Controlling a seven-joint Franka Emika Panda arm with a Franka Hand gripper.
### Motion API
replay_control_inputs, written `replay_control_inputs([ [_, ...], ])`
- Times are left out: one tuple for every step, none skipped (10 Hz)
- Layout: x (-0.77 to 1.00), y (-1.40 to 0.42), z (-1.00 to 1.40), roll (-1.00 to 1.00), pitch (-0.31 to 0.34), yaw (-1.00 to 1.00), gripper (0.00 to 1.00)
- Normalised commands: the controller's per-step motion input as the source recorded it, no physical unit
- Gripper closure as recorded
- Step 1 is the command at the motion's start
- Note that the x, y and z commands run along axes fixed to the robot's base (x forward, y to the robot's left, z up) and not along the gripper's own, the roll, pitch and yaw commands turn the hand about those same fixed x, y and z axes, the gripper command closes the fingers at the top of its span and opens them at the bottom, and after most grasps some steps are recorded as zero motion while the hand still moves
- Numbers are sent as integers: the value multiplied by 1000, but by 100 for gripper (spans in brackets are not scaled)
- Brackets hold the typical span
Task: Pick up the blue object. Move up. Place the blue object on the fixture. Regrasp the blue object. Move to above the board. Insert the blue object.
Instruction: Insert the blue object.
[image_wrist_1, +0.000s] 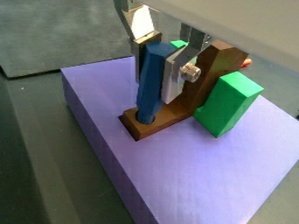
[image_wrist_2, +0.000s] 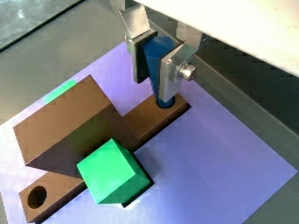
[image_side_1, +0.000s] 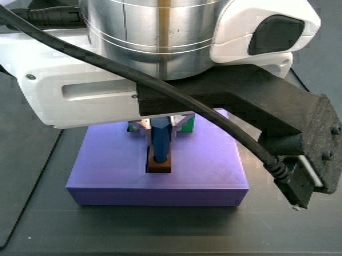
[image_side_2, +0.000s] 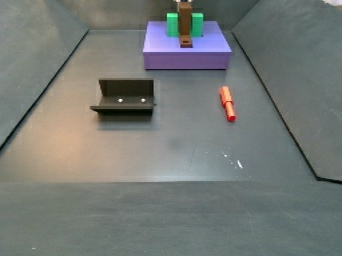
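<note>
The blue object (image_wrist_1: 149, 92) stands upright, and my gripper (image_wrist_1: 156, 70) is shut on its upper part, one silver finger on each side. Its lower end sits in the round hole at the end of the brown bar (image_wrist_1: 166, 121) on the lavender board (image_wrist_1: 176, 179). In a wrist view the blue object (image_wrist_2: 160, 54) goes down from my gripper (image_wrist_2: 153, 86) into the bar (image_wrist_2: 142, 125). A side view shows the blue object (image_side_1: 159, 146) on the board (image_side_1: 160, 175) under the arm's body. The fixture (image_side_2: 124, 97) stands apart on the floor, with nothing on it.
A green block (image_wrist_1: 228, 103) stands on the board right beside the bar. A tall brown block (image_wrist_2: 68, 129) rises from the bar, whose other end has a second hole (image_wrist_2: 35, 199). A red peg (image_side_2: 227, 102) lies on the floor right of the fixture.
</note>
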Motion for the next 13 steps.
replay_control_inputs([
  [494, 0, -911, 46, 0, -91, 100],
  [209, 0, -380, 31, 0, 0, 100],
  [94, 0, 0, 0, 0, 0, 100],
  [389, 0, -409, 164, 34, 0, 100],
  [723, -263, -511, 49, 13, 69, 100],
  [874, -411, -357, 0, 16, 194, 100],
  [894, -377, -329, -24, 10, 206, 100],
  [906, -289, -351, -53, 0, 214, 100],
  [817, -6, -434, 1, 9, 160, 100],
  [877, 3, -403, 134, 43, 143, 100],
  [897, 94, -300, 213, 63, 191, 100],
  [891, 297, -166, 204, 127, 169, 100],
  [806, 337, 0, 176, 216, 140, 100],
])
